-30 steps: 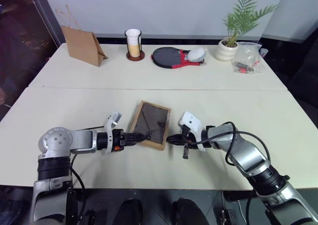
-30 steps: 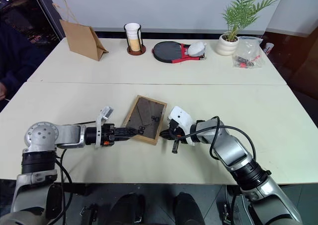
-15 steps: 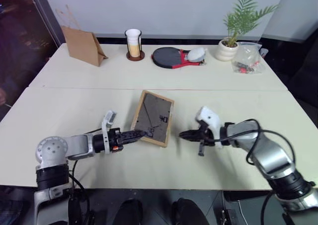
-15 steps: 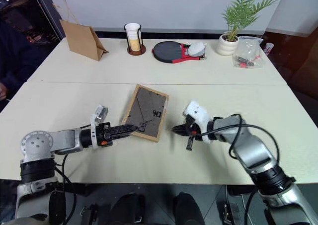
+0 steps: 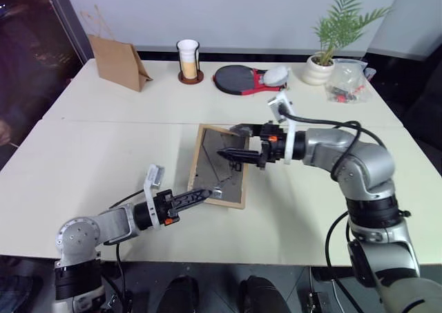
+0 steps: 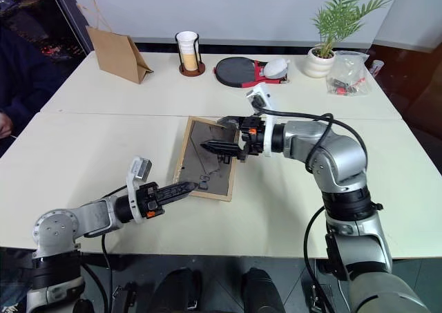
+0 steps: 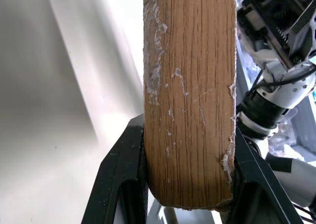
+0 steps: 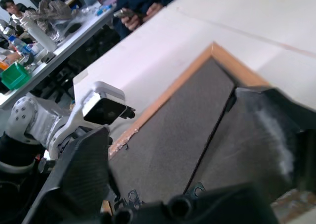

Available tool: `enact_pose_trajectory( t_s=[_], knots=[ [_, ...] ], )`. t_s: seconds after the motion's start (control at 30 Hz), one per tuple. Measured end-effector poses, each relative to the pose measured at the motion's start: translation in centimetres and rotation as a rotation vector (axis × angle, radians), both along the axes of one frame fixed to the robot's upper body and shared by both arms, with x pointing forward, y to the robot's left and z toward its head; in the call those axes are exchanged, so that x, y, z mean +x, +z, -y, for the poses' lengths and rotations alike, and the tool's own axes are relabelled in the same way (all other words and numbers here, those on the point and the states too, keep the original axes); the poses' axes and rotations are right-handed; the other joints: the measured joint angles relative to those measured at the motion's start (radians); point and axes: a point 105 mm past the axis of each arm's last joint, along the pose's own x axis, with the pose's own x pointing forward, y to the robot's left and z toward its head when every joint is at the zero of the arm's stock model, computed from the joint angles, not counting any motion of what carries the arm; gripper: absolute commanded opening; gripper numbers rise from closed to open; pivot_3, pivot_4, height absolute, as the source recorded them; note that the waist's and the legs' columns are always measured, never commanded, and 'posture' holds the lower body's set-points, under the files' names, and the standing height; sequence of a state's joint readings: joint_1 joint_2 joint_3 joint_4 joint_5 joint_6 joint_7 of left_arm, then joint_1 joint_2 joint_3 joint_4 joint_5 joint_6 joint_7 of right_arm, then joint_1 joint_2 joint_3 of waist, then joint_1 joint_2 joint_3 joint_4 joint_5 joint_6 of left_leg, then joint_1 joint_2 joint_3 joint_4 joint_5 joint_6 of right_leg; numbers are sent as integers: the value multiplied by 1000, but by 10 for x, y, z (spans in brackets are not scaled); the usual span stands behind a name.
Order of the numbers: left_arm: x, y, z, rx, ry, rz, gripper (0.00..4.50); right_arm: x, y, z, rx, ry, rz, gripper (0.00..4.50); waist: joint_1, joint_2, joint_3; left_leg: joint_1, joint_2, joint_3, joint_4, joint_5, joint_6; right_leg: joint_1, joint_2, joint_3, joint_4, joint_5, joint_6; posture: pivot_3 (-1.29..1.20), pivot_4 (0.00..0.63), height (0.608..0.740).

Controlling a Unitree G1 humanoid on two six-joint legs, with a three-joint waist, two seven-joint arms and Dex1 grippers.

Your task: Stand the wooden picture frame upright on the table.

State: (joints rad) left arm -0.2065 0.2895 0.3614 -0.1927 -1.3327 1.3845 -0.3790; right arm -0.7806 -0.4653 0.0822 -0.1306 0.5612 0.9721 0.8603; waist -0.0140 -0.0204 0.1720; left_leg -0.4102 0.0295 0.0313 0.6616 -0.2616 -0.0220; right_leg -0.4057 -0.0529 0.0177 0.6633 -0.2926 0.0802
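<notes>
The wooden picture frame (image 5: 215, 175) is tilted up off the table (image 5: 103, 140), its dark grey back towards me and its far edge raised. My left gripper (image 5: 202, 195) is shut on the frame's near edge; in the left wrist view the black fingers (image 7: 118, 169) clamp the light wood (image 7: 190, 95). My right gripper (image 5: 226, 141) hovers open at the frame's back, up near its top edge. In the right wrist view its fingers (image 8: 81, 174) stand apart on either side of the grey back and its fold-out stand (image 8: 237, 150).
Along the far edge of the table stand a brown paper bag (image 5: 117, 63), a cup in a holder (image 5: 186, 59), a paddle (image 5: 238, 78), a potted plant (image 5: 319, 68) and a plastic bag (image 5: 345, 83). People sit at another table (image 8: 59, 41) beyond.
My right gripper has risen from the table, swung over to the frame's back and opened. The left gripper has closed on the frame's near edge, and the frame now stands steeper.
</notes>
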Motion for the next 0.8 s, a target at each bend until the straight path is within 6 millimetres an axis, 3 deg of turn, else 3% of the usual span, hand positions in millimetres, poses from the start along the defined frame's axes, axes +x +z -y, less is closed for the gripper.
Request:
enact_pose_trajectory(
  t_s=[0.33, 0.8],
  knots=[
    [-13, -12, 3, -15, 33, -18, 1081, 4, -12, -17, -7, 64, -65, 4462, -4, 0, 0, 0, 1, 0, -1, 0, 0, -1, 1, 0, 0, 0, 0, 0, 150, 740],
    [-2, -22, -5, -73, 113, -40, 1081, -13, 14, -19, 22, 127, 20, 4462, -3, 0, 0, 0, 1, 0, -4, 0, 0, -2, 0, 0, -1, -1, -2, 0, 150, 740]
  ],
)
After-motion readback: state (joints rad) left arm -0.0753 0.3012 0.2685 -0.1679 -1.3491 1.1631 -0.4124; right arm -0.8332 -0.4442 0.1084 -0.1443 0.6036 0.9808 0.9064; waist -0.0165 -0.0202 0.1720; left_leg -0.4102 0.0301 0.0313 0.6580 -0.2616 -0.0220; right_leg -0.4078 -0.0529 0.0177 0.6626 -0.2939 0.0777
